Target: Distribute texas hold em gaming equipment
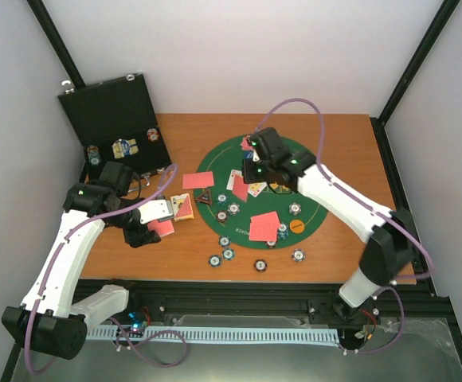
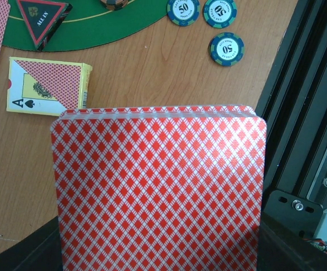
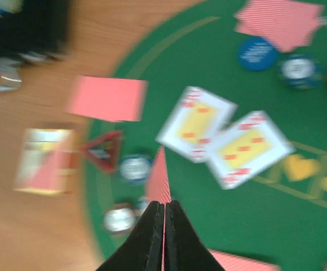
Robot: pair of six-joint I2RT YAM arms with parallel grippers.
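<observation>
My left gripper (image 1: 153,229) holds a deck of red-backed playing cards (image 2: 158,186), which fills the left wrist view and hides the fingers. It hangs over the wood just left of the green felt mat (image 1: 311,195). My right gripper (image 3: 164,206) is over the mat's middle, shut on a single red-backed card (image 3: 159,180) held edge-on. Two face-up cards (image 3: 196,123) lie just beyond it. The black red-edged triangle marker (image 1: 205,196) sits at the mat's left rim. Poker chips (image 1: 233,209) are scattered on the mat and on the wood in front (image 1: 260,265). An orange button (image 1: 296,226) and a blue button (image 3: 257,52) lie on the mat.
The open black case (image 1: 111,111) stands at the back left with chips inside. A card box (image 2: 45,84) lies on the wood near my left gripper. Red-backed cards lie at the mat's left (image 1: 197,181), front (image 1: 264,226) and back (image 1: 247,144). A black rail (image 2: 299,84) borders the near edge.
</observation>
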